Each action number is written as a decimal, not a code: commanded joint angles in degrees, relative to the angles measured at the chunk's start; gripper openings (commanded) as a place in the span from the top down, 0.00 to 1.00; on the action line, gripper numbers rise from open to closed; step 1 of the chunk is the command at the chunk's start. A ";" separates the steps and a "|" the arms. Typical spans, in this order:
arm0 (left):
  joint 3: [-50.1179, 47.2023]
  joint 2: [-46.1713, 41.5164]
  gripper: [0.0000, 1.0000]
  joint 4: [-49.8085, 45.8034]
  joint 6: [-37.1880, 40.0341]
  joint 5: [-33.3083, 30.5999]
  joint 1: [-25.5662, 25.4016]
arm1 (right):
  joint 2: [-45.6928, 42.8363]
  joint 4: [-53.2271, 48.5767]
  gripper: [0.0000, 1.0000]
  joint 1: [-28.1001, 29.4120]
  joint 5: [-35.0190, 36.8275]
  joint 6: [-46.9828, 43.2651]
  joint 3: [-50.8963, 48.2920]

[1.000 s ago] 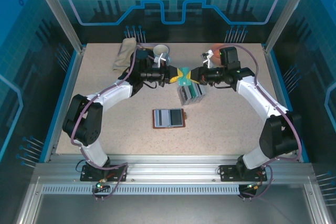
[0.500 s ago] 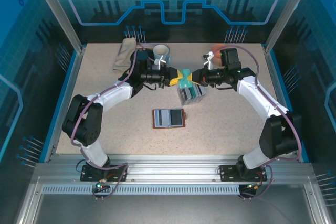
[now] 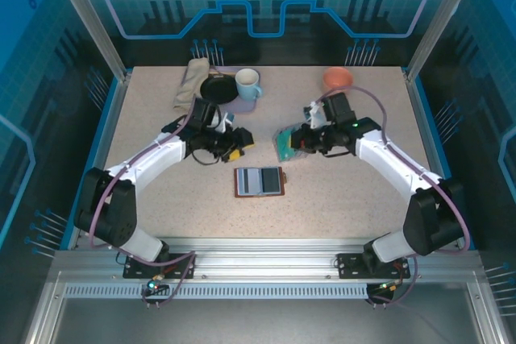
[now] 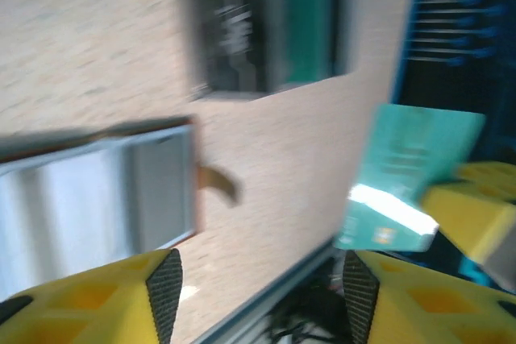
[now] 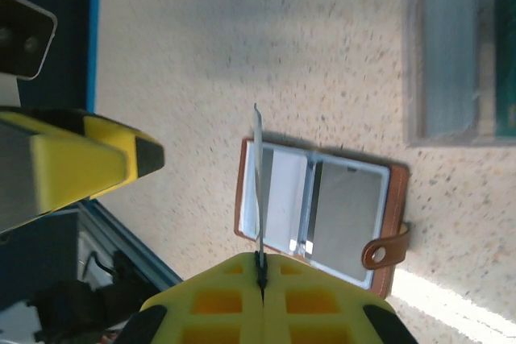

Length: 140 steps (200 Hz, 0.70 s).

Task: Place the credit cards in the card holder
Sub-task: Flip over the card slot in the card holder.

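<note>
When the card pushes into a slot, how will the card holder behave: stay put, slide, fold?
Likely slides: the card holder lies open, flat and unpinned on the speckled table. It looks thin, so probably light and easy to shove. The snap tab sticks out and could catch.

over card holder [image 3: 259,181]: clear | its left, right, near side: bare table [image 3: 347,195] | just behind-left: left gripper [image 3: 239,144] | just behind-right: right gripper [image 3: 290,143] pinching teal card [image 3: 283,145], grey tray [image 5: 451,54] | far behind: mug [image 3: 247,84], pan [image 3: 216,89], bowl [image 3: 339,78]
</note>
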 commanded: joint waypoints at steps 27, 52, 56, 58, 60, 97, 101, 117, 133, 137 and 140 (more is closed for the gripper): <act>-4.97 0.40 0.38 -8.50 4.14 -7.89 0.38 | 5.04 -1.42 0.96 11.40 11.58 2.06 -0.27; -5.74 1.58 0.35 -8.28 4.59 -8.30 0.39 | 8.78 -1.40 0.97 14.28 15.23 2.76 0.68; -5.94 1.93 0.35 -7.93 4.66 -8.07 0.39 | 9.28 -1.20 0.97 14.49 15.52 2.85 0.68; -6.01 2.15 0.35 -7.78 4.66 -7.87 0.39 | 9.38 -1.09 0.97 14.56 15.60 2.85 0.62; -6.10 2.23 0.35 -7.63 4.73 -7.71 0.39 | 9.64 -0.93 0.97 14.60 15.64 2.94 0.60; -7.07 5.21 0.37 -4.45 4.62 -5.31 0.39 | 13.28 0.42 0.97 14.71 14.50 2.75 0.79; -7.16 5.35 0.37 -4.27 4.66 -5.48 0.39 | 13.62 0.40 0.97 14.68 14.66 2.69 0.82; -7.21 6.47 0.38 -3.91 5.10 -5.37 0.39 | 14.46 -0.14 0.97 14.68 15.64 2.50 1.03; -7.43 7.64 0.40 -3.10 5.10 -4.82 0.39 | 15.06 -0.11 0.97 14.61 15.72 2.33 1.03; -7.47 7.89 0.40 -2.89 5.06 -4.76 0.39 | 15.11 -0.29 0.97 14.61 15.95 2.33 1.03; -7.46 8.08 0.40 -2.77 5.10 -4.72 0.39 | 15.24 -0.32 0.97 14.61 16.09 2.37 1.03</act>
